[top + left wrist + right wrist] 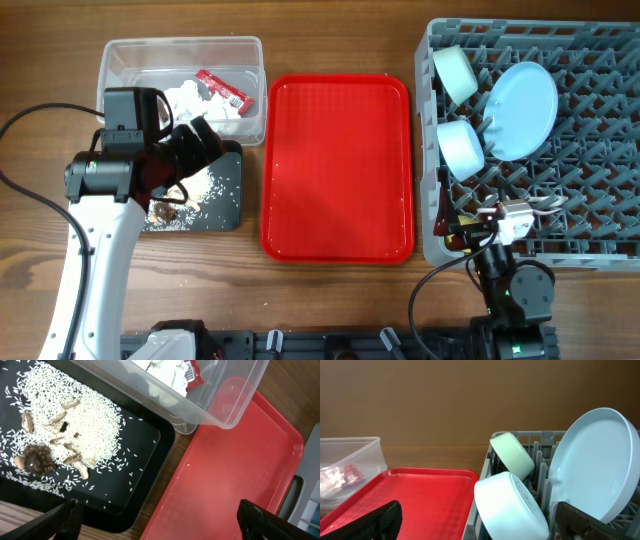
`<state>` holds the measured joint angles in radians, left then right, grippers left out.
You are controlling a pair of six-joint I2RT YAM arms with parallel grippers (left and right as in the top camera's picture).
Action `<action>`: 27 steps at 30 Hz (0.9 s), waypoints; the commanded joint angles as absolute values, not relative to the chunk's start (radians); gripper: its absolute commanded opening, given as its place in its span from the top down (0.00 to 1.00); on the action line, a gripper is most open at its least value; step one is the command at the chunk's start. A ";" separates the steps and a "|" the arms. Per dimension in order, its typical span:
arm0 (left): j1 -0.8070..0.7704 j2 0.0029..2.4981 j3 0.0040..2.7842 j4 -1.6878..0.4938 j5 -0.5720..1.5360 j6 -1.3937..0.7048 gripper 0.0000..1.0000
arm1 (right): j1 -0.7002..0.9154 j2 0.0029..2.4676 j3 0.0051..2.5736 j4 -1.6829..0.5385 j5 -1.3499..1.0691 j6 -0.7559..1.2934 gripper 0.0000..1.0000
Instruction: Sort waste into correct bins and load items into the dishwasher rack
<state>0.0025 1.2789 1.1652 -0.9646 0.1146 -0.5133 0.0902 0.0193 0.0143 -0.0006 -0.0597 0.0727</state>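
The clear tub point(250, 55) holds white tissue point(190, 98) and the red wrapper point(222, 88). The black tray point(228, 215) holds rice and brown food scraps point(65, 430). My left gripper point(160, 520) is open and empty, above the black tray's right edge next to the red tray; in the overhead view the left gripper point(200, 140) hides part of the tray. The grey rack point(590, 230) holds the pale green bowl point(455, 72), the light blue bowl point(463, 145) and the light blue plate point(522, 108), all on edge. My right gripper point(480, 525) is open and empty at the rack's front left. I cannot make out the spoon and fork.
The flat red serving tray point(337, 165) lies bare between the bins and the rack. The right arm's base point(510, 285) stands at the table's front edge below the rack. Wooden tabletop shows around everything.
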 commanded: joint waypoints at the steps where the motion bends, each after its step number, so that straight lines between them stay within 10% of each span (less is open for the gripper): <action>1: 0.009 1.279 1.182 -0.963 0.122 -0.502 0.00 | 0.094 0.005 0.005 0.004 -0.075 0.053 0.00; 27: 0.009 0.350 0.331 -0.138 0.250 -0.213 0.00 | 0.094 0.005 0.005 0.004 -0.075 0.053 0.00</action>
<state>0.0032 0.5011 0.4873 -0.2005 0.2375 -0.2401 0.0902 0.0174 0.0128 0.0010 -0.0597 0.0650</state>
